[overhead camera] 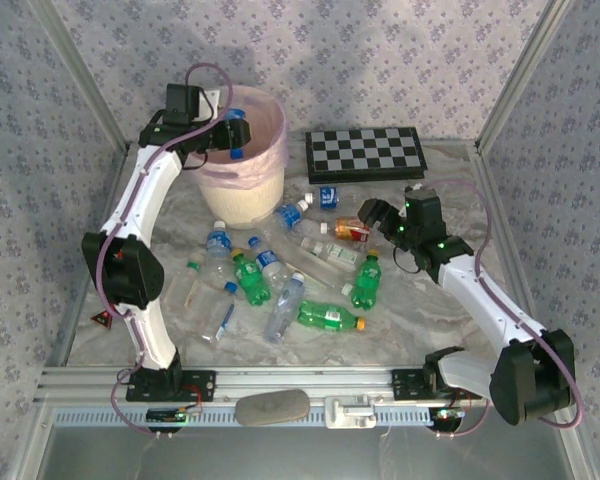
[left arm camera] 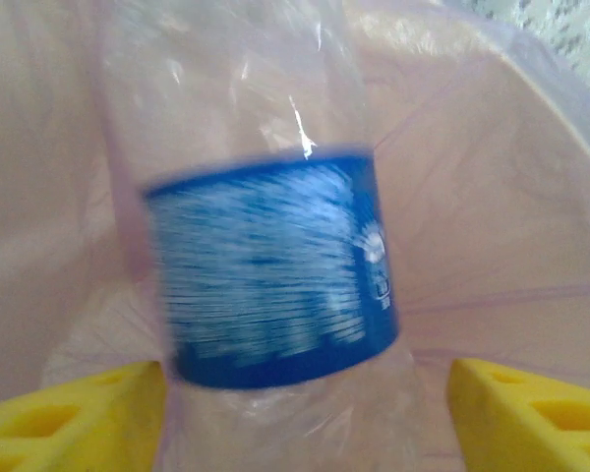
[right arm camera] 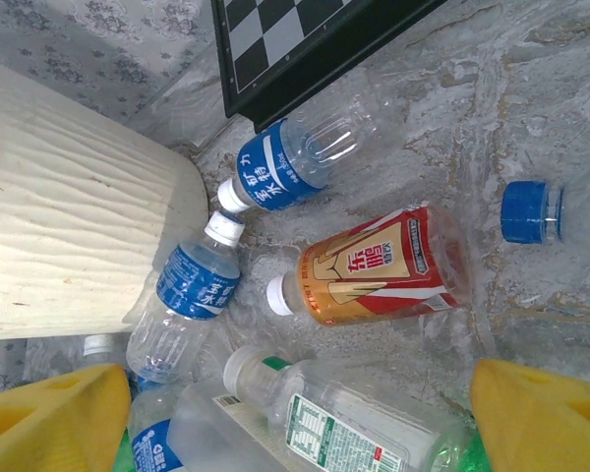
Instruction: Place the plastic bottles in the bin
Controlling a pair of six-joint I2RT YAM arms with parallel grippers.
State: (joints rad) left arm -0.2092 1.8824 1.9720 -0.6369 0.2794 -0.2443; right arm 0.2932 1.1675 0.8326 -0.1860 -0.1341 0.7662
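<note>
A: Left end effector (overhead camera: 230,133)?
B: Spread over the bin (overhead camera: 248,195); blue-labelled bottle (left arm camera: 270,270) upright between its fingers, gap beside it.
A: Next?
B: Right end effector (overhead camera: 372,213), wide and empty, is nearest. The orange-labelled bottle (right arm camera: 374,265) lies just left of it, long axis left-right.

I count three green bottles (overhead camera: 248,279), one orange-labelled bottle (right arm camera: 379,267), some nine or ten clear bottles (overhead camera: 285,306) on the table (overhead camera: 430,310), one blue-labelled bottle (left arm camera: 270,270) between my left jaws, one bin (overhead camera: 242,190), one chessboard (overhead camera: 365,152)
</note>
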